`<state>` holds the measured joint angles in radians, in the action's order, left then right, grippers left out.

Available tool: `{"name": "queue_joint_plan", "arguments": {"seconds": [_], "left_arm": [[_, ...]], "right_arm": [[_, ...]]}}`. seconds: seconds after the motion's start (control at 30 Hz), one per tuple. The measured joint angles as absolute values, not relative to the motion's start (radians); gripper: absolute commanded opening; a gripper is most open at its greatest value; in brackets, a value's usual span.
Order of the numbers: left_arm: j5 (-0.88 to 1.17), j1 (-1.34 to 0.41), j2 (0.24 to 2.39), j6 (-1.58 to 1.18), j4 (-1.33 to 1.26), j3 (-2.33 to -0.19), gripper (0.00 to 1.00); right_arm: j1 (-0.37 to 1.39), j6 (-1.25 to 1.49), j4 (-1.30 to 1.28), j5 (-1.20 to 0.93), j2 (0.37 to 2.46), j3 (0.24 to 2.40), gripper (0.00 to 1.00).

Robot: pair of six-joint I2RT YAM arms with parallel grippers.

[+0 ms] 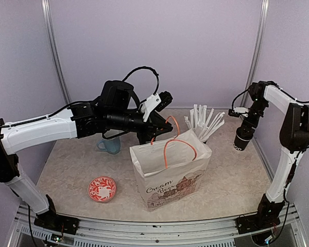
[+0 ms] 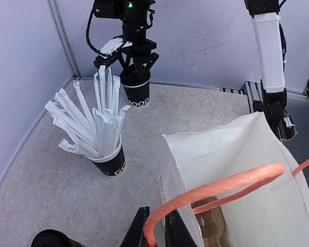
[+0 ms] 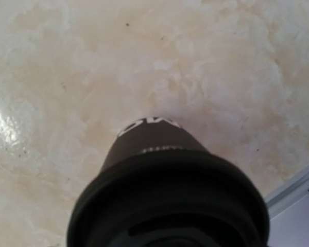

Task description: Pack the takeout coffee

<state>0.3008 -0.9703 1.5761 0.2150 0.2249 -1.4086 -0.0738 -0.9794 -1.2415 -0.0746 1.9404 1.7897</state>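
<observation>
Roughly halfway: right gripper (image 1: 245, 129) clamps the lidded takeout coffee (image 1: 241, 142) at 3 o'clock of the paper bag (image 1: 170, 180), left gripper (image 2: 155, 226) pinches the orange handle (image 2: 221, 184), cup not yet bagged.

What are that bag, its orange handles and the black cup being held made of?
Bag: white paper, matte, by its sharp creases and printed front. Orange handle: looks like twisted paper cord, perhaps fabric. Coffee cup: probably matte black paperboard; its lid looks like smooth, slightly glossy plastic.
</observation>
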Motion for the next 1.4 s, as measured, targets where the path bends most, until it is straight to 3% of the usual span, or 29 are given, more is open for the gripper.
{"name": "queue_joint_plan", "arguments": {"seconds": [0.33,1.4], "left_arm": [[0.299,-0.970,1.579,0.216,0.225,-1.409,0.12],[0.299,-0.970,1.579,0.226,0.225,-1.409,0.12]], "right_arm": [[-0.089,-0.979,-1.256,-0.078,1.948,1.800,0.71],[-0.093,-0.983,-1.296,-0.090,1.932,1.786,0.79]]}}
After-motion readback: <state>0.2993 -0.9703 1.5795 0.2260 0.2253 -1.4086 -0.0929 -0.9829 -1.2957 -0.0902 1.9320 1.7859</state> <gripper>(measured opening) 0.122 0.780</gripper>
